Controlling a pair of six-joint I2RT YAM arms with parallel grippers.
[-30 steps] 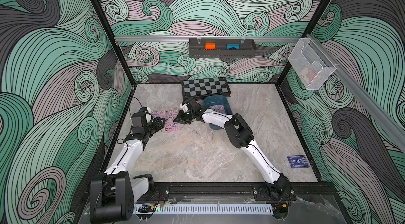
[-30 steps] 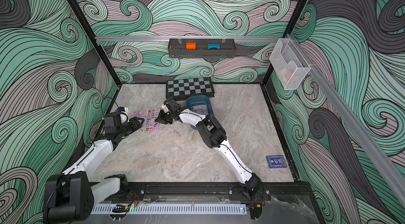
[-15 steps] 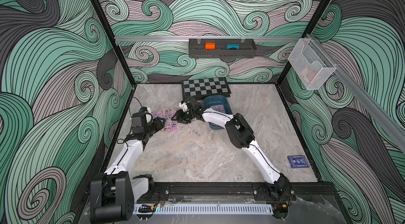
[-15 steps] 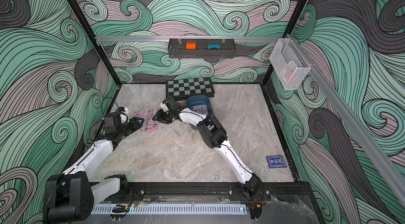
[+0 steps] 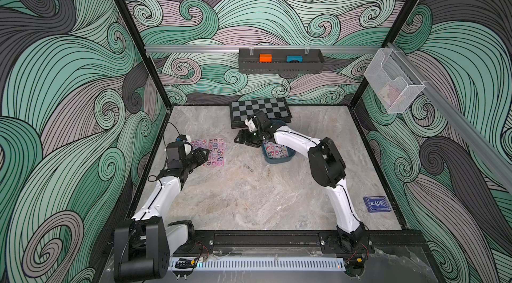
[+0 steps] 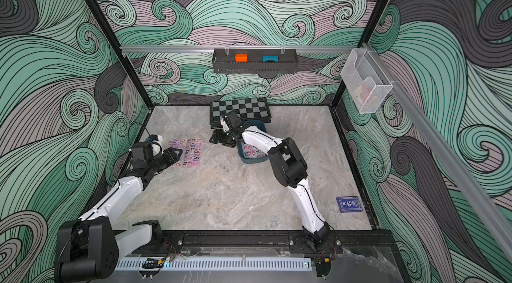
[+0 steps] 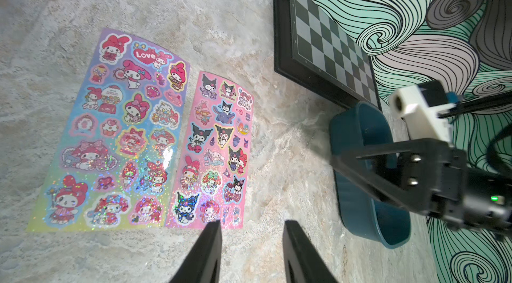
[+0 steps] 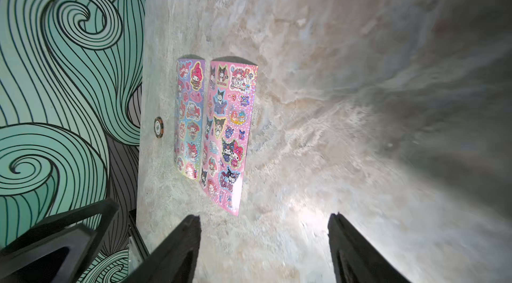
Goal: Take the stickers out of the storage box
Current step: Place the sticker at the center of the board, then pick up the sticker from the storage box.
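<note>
Right gripper hangs released, jaws wide apart with nothing between them. In both top views it is just below and left of the frame's middle, beside the box and over the table. Left gripper, left of centre, is parted too and empty, with its tips at the edge of two stickers that lie flat, side by side, on the table. Another sheet lies inside the box, which sits just below the chessboard.

light: we find top views bright, even | glare: stickers sparkle | blur: right wrist view smeared, dim toward one side
</note>
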